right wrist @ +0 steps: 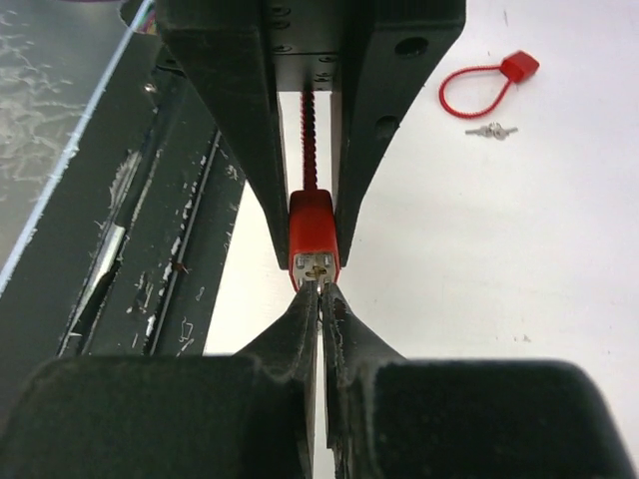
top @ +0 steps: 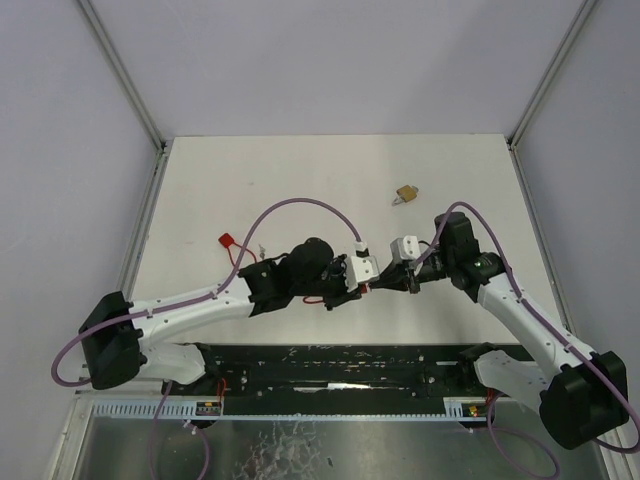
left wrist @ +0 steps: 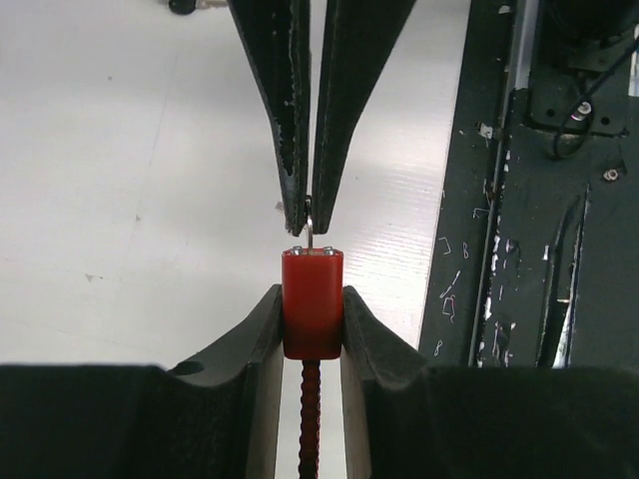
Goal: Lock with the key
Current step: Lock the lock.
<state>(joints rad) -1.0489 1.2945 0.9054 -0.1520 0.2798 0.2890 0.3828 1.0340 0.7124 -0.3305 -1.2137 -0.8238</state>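
Padlock [top: 405, 193] and spare cable lock [right wrist: 518, 67] lay aside; arms faced tip to tip, left gripper [left wrist: 312, 294] clamping red lock [left wrist: 313, 321], right gripper [right wrist: 320, 294] pinching key [left wrist: 311, 235].

Clamped, tip-to-tip: left pincer [left wrist: 313, 307], right pincer [right wrist: 320, 293]

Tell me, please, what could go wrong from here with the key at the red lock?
1. The right gripper pinches the thin key only at the very end of its jaws; a turn could make it slip or bend.
2. The left gripper clamps the red lock body by its smooth sides; twisting may rotate it in the grip.
3. The two grippers stand almost nose to nose, so any push forward might make them collide.
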